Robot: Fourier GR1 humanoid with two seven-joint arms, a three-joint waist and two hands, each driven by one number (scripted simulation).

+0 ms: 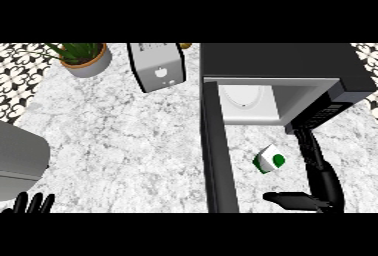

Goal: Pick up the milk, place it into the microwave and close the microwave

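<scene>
The milk (270, 159), a small white carton with a green mark, stands on the marble counter in front of the open microwave (280, 62). The microwave's door (218, 150) swings out toward me, just left of the carton, and the white cavity (251, 102) shows behind. My right hand (321, 175) is at the lower right, fingers stretched straight up past the carton's right side, thumb pointing left below it, holding nothing. My left hand (33, 204) rests at the bottom left corner, fingers up.
A silver toaster (156, 66) stands at the back centre and a potted plant (83, 57) at the back left. A grey object (21, 155) juts in at the left edge. The counter (125, 145) spreads left of the door.
</scene>
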